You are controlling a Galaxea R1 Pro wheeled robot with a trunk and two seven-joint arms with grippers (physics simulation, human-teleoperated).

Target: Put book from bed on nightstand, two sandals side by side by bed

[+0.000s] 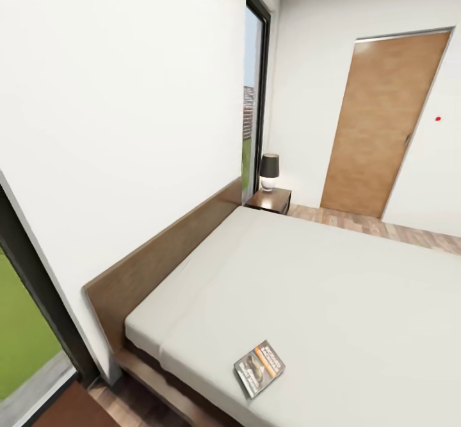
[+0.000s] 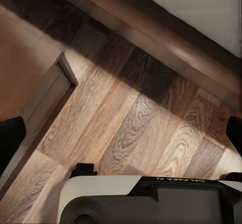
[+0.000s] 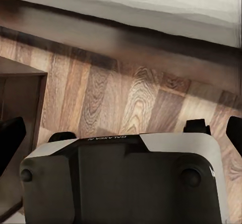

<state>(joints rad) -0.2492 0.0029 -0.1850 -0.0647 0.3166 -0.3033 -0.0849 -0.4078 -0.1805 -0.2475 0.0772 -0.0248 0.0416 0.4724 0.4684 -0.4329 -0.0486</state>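
Observation:
The book [image 1: 259, 368] lies flat on the near corner of the bed [image 1: 333, 286], its dark cover with the orange band facing up. A nightstand [image 1: 271, 201] stands at the far end of the brown headboard [image 1: 160, 257]. My left gripper [image 2: 122, 133] hangs open over the wood floor beside the dark bed frame [image 2: 166, 38], its fingertips [image 2: 10, 138] far apart. Above floor planks below the mattress edge [image 3: 151, 2], my right gripper [image 3: 122, 133] is open too and holds nothing. The two sandals are out of view.
A black-shaded lamp [image 1: 269, 171] sits on the far nightstand. A tan door [image 1: 384, 126] is in the far wall. A reddish-brown wooden piece [image 2: 25, 73] stands close by my left gripper. Dark-framed glass [image 1: 25, 312] is at my left. My white base [image 3: 121, 178] is below both wrists.

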